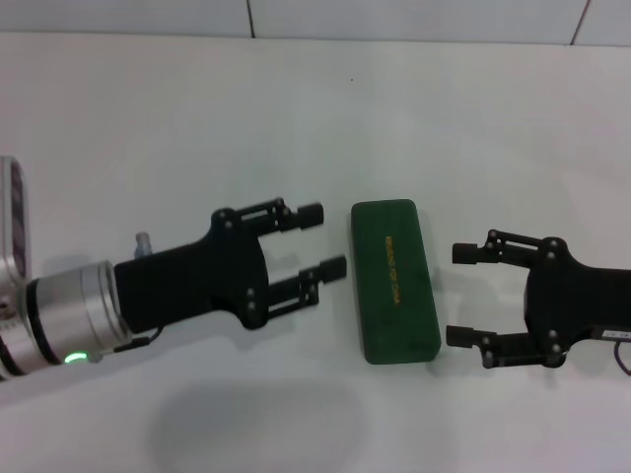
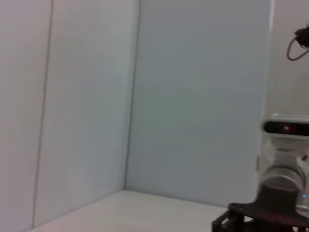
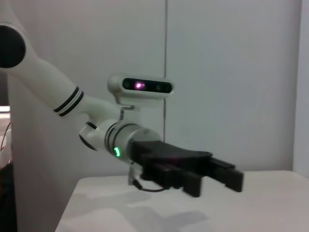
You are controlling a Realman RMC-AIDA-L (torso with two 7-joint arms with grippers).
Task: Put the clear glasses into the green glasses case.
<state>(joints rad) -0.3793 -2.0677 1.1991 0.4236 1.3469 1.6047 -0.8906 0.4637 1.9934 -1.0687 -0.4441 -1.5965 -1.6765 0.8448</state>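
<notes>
The green glasses case (image 1: 394, 281) lies shut on the white table, its lid with gold lettering facing up. My left gripper (image 1: 325, 239) hovers just left of the case, open with nothing between its fingers; the right wrist view shows the left gripper (image 3: 217, 181) from the side. On the case's other side my right gripper (image 1: 458, 296) is open and empty, its fingertips a short way from the case. The clear glasses are out of view in every frame.
The white table (image 1: 296, 118) runs back to a pale panelled wall (image 1: 394, 15). In the left wrist view the wall corner (image 2: 130, 121) fills most of the picture, and the right arm's wrist (image 2: 285, 183) stands at the edge.
</notes>
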